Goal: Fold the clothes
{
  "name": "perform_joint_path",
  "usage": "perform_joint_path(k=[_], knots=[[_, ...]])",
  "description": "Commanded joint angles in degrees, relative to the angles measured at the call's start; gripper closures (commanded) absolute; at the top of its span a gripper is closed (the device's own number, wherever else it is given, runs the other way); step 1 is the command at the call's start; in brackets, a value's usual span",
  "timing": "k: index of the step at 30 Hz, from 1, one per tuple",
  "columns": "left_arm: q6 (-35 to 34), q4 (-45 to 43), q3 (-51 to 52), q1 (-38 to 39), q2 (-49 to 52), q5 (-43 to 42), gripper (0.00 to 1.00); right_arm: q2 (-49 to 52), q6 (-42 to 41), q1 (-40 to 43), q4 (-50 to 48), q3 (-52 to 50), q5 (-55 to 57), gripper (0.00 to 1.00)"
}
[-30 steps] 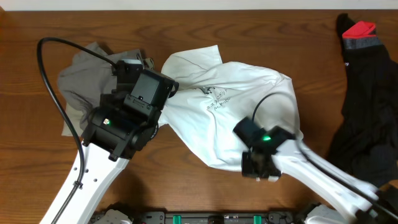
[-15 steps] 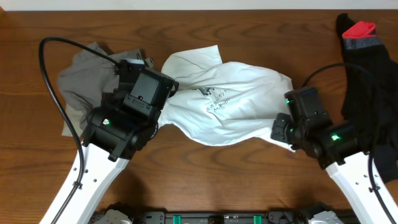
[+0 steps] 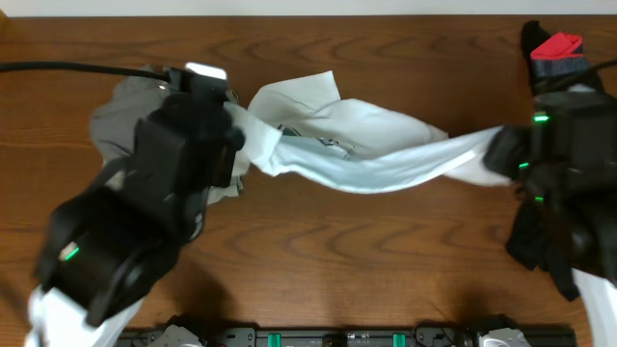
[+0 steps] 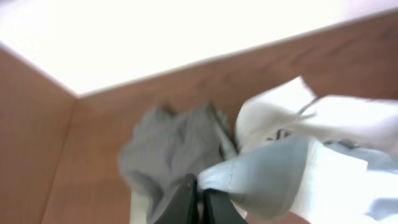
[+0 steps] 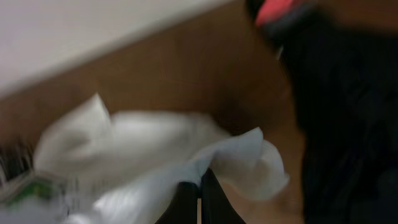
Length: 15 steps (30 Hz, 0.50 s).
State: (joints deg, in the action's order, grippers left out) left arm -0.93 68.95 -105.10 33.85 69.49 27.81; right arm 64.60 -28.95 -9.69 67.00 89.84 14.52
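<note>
- White T-shirt [image 3: 376, 159]: stretched into a long, twisted band across the middle of the wooden table [image 3: 337, 260], one end in each claw. Cannot tell whether the sagging middle touches the wood.
- Left gripper [image 4: 200, 198]: fingers pressed together, clamped on a folded edge at the shirt's left end. Cloth bunched right at the tips in the left wrist view.
- Right gripper [image 5: 199, 194]: fingers close together, pinched on the shirt's right edge. Right wrist view blurred, but white cloth sits at the tips.
- Print [image 3: 328, 143]: green and black marks partly showing in the crumpled part nearer the left end, lettering unreadable.
- Loose flap of the shirt sticking up toward the far edge, just beside the left claw.
- Grey garment [image 3: 120, 120]: crumpled heap at the far left of the table, partly hidden under the left arm, just beside the shirt's left end.
- Black garment [image 3: 528, 253]: along the right edge, mostly covered by the right arm in the overhead view.
- Red patch [image 3: 557, 45]: at the black piece's far end, in the far right corner.
- Both arms blurred in the overhead view.
</note>
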Motion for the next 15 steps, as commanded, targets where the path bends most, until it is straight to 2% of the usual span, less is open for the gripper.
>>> perform_joint_path(k=[1, 9, 15], knots=[[6.16, 1.57, -8.74, 2.4, 0.0, -1.07, 0.94, -0.72, 2.99, 2.6, 0.28, 8.52, 4.85, 0.99], [9.42, 4.76, -28.57, 11.08, 2.27, -1.01, 0.94, -0.37, 6.93, 4.85, 3.82, 26.75, 4.83, 0.99], [8.44, 8.17, -34.62, 12.0, 2.4, 0.35, 0.94, -0.35, 6.97, 4.85, 10.62, 32.57, 4.94, 0.99]])
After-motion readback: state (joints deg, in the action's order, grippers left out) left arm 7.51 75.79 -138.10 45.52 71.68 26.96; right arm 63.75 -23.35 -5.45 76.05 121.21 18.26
